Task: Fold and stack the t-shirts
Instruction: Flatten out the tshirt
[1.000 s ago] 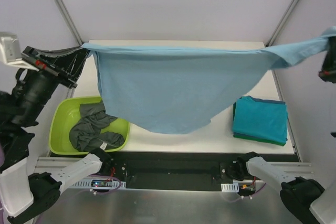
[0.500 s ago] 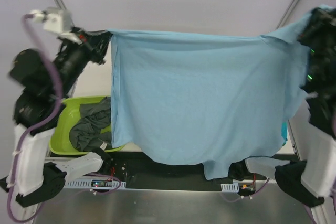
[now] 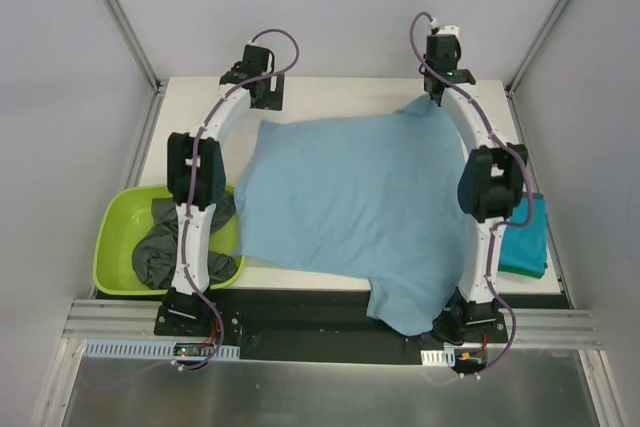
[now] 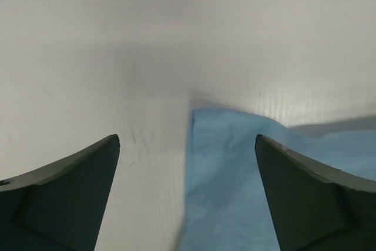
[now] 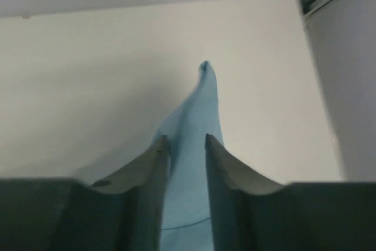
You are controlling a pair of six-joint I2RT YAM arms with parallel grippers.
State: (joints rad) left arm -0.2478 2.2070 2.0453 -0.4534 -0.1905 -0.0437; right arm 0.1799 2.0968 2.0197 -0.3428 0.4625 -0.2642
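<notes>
A smooth light blue t-shirt [image 3: 350,202] lies spread on the white tabletop [image 3: 250,161], its near end drooping over the near edge. In the near left corner a glossy lime-green tub [image 3: 112,237] holds crumpled dark grey shirts [image 3: 165,252]. A folded teal shirt [image 3: 527,237] sits at the right edge. Far back, the left gripper [image 4: 188,139] gapes wide beside the cloth's corner. The right gripper [image 5: 183,142] has its fingers narrowly parted around a blue ridge of cloth; whether it grips cannot be told.
</notes>
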